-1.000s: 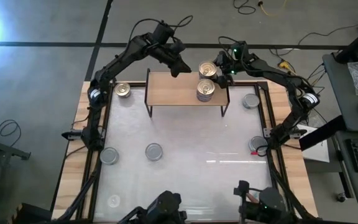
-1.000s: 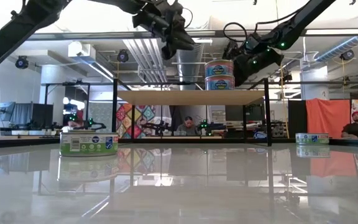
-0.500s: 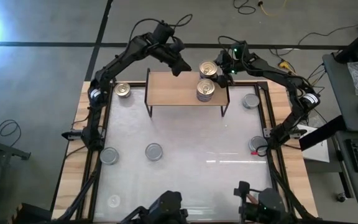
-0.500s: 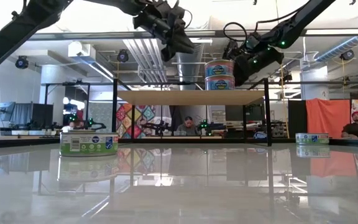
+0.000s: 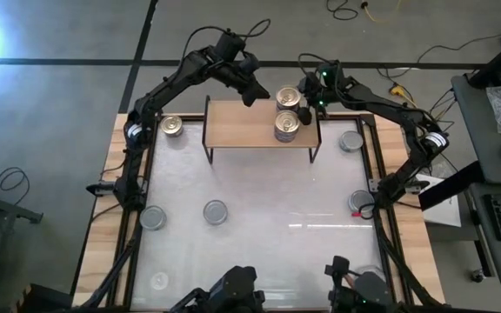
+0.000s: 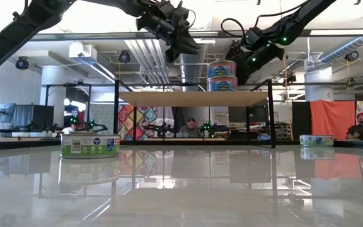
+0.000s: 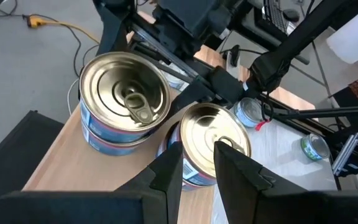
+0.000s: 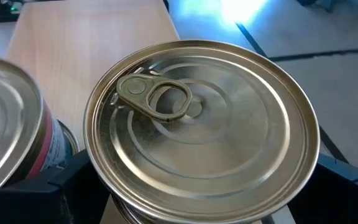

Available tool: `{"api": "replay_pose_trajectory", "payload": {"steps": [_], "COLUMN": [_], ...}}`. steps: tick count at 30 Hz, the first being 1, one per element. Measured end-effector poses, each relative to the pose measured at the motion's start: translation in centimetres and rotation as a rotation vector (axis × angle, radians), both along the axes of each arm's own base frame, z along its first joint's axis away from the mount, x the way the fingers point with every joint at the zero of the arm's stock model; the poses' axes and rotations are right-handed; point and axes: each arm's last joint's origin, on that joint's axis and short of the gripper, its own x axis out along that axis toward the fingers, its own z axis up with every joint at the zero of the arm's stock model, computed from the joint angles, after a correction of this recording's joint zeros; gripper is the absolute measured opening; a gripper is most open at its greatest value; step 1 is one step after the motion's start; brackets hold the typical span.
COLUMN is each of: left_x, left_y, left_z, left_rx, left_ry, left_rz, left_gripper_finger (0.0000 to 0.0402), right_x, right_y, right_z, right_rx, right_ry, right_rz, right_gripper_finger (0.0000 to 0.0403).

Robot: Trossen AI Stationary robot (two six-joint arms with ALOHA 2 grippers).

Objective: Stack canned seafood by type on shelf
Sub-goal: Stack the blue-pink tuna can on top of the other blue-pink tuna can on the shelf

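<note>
The light-wood shelf (image 5: 242, 126) holds two stacks of gold pull-ring tins. The far stack's top tin (image 5: 288, 96) fills the right wrist view (image 8: 204, 124). The near stack (image 5: 287, 127) stands beside it (image 8: 5, 124). My right gripper (image 5: 303, 97) reaches in from the shelf's right far corner and is open around the far top tin. My left gripper (image 5: 257, 95) hovers over the shelf's far edge, left of the tins. Its fingers (image 7: 197, 168) are a narrow gap apart and hold nothing. My right gripper has the far stack's top tin between its two open fingers, one finger (image 8: 61, 186) on each side of the round wall just under the rim (image 8: 95, 163). The fingers come slanting down from the table's right far side. The tin sits upright on the tin below it (image 7: 114, 140).
Loose tins lie on the white table: a gold one (image 5: 172, 126) left of the shelf, a silver one (image 5: 350, 141) right of it, two (image 5: 153, 217) (image 5: 216, 211) toward the near left, and one (image 5: 359, 202) by the right edge. The table's middle is bare.
My right gripper has edged slightly toward the table's left at the far stack, and in the low view its wrist has tipped upward. The tins and the shelf have kept their places.
</note>
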Motion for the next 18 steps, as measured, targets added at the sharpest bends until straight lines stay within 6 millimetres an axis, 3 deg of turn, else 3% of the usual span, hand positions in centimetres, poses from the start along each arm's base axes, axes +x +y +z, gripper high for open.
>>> {"api": "replay_pose_trajectory", "payload": {"steps": [18], "left_x": [0.53], "left_y": [0.42], "left_z": [-0.40], "left_rx": [0.194], "left_ry": [-0.037], "left_rz": [-0.107], "left_gripper_finger": [0.0076], "right_x": [0.00], "right_y": [0.00], "right_z": [-0.01], "right_rx": [0.051], "right_ry": [-0.011], "right_rz": [-0.041], "right_gripper_finger": [0.0370]}}
